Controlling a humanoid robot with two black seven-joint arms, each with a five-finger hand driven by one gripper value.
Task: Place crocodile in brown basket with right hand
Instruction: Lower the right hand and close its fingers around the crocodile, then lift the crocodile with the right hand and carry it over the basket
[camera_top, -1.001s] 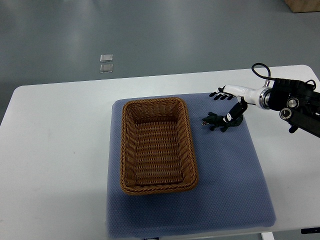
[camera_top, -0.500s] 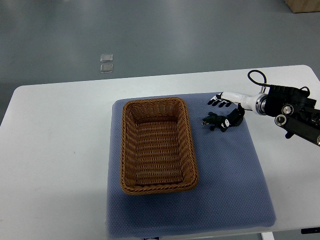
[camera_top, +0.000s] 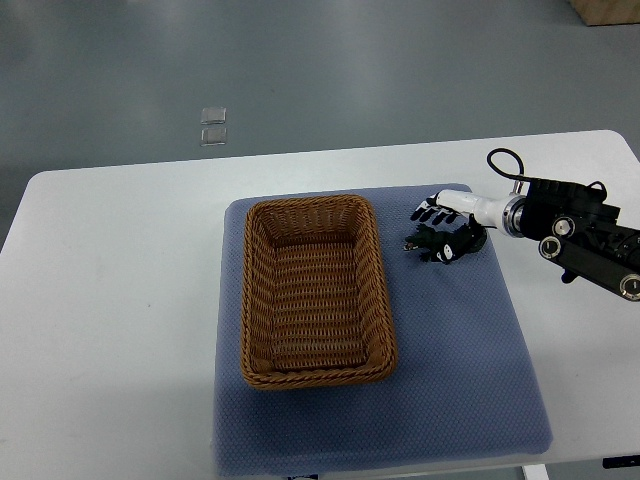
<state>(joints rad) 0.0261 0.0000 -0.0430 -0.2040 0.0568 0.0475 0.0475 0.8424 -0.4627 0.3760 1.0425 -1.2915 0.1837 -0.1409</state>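
A small dark green toy crocodile (camera_top: 428, 243) lies on the blue-grey mat, just right of the brown wicker basket (camera_top: 312, 290). My right hand (camera_top: 446, 226) comes in from the right edge and hovers right over the crocodile. Its black-tipped fingers (camera_top: 430, 212) are spread just beyond the toy's far side, and the thumb reaches across the toy's middle. The hand looks open, with no firm hold on the toy. The basket holds nothing. My left arm does not show.
The blue-grey mat (camera_top: 470, 360) covers the middle of the white table (camera_top: 110, 300). The basket's tall right wall (camera_top: 385, 290) stands between the crocodile and the basket's inside. Two small clear squares (camera_top: 212, 126) lie on the floor beyond the table.
My right hand has slid left and slightly nearer, from beside the crocodile's tail to directly over its body. The crocodile and the basket have stayed put.
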